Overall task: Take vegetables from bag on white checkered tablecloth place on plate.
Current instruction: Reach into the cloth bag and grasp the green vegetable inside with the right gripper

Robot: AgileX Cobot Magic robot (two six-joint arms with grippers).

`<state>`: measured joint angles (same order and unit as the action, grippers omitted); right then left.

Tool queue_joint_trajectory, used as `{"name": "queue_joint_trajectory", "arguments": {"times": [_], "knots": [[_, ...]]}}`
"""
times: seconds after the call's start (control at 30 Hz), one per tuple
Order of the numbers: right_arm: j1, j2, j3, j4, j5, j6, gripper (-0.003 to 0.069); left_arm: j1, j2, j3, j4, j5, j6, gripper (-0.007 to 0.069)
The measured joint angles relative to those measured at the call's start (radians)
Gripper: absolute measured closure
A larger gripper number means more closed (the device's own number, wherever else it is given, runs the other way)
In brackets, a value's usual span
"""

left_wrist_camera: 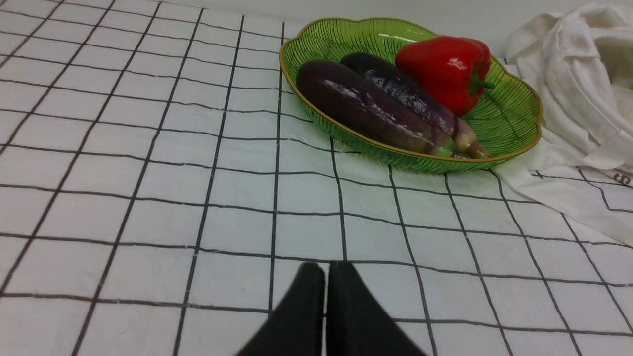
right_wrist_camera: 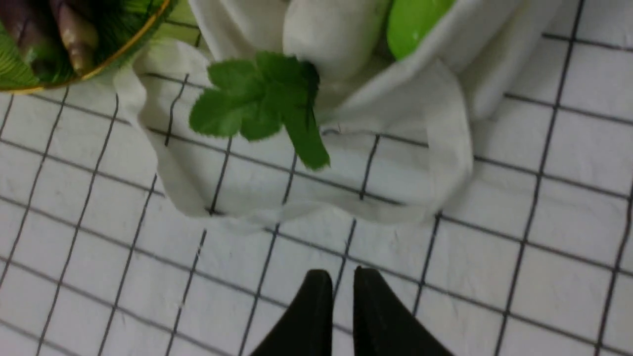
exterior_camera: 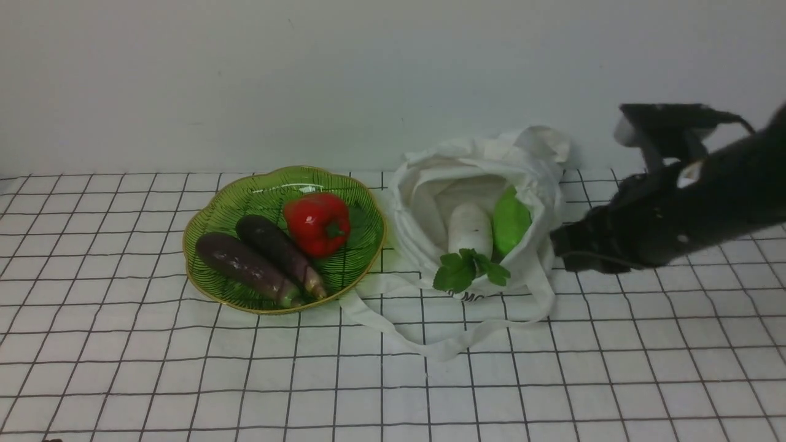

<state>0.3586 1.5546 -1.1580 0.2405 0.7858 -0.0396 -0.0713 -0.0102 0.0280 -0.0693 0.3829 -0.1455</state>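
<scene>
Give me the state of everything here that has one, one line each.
bag, open, lying slumped on the tablecloth.
white radish, in the bag, leafy end poking out of its mouth.
cucumber, in the bag beside the radish.
plate, holding two eggplants and a red pepper.
left gripper, shut, empty.
right gripper, shut, empty, near the bag.

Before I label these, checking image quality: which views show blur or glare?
Front view: even, soft light, faint shadows, mildly soft detail. Left wrist view: sharpest; glare streak on the plate and highlights on the eggplants. Right wrist view: blurred throughout, radish leaves and bag smeared.
</scene>
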Motion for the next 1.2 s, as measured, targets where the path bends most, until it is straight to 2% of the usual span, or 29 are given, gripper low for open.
{"name": "queue_joint_trajectory", "arguments": {"times": [0.03,0.17,0.23,0.37,0.4,0.53,0.73,1.03,1.2], "knots": [[0.004,0.0,0.0,-0.007,0.0,0.0,0.0585,0.0,0.0,0.0,0.0,0.0,0.0,0.0632],[0.072,0.192,-0.226,-0.136,0.011,0.208,0.047,0.0,0.0,0.0,0.0,0.0,0.0,0.0632],[0.081,0.242,-0.291,-0.156,0.03,0.26,0.0422,0.0,0.0,0.0,0.0,0.0,0.0,0.0632],[0.087,0.315,-0.385,-0.181,0.062,0.3,0.0339,0.0,0.0,0.0,0.0,0.0,0.0,0.0632],[0.087,0.366,-0.434,-0.215,0.071,0.316,0.0283,0.0,0.0,0.0,0.0,0.0,0.0,0.0632],[0.087,0.435,-0.463,-0.261,0.063,0.363,0.0237,0.0,0.0,0.0,0.0,0.0,0.0,0.0632],[0.084,0.532,-0.467,-0.395,0.018,0.495,0.0219,0.0,0.0,0.0,0.0,0.0,0.0,0.0632],[0.077,0.637,-0.47,-0.642,-0.032,0.767,0.0219,0.0,0.0,0.0,0.0,0.0,0.0,0.0632],[0.077,0.641,-0.47,-0.677,-0.037,0.807,0.0219,0.0,0.0,0.0,0.0,0.0,0.0,0.0632]]}}
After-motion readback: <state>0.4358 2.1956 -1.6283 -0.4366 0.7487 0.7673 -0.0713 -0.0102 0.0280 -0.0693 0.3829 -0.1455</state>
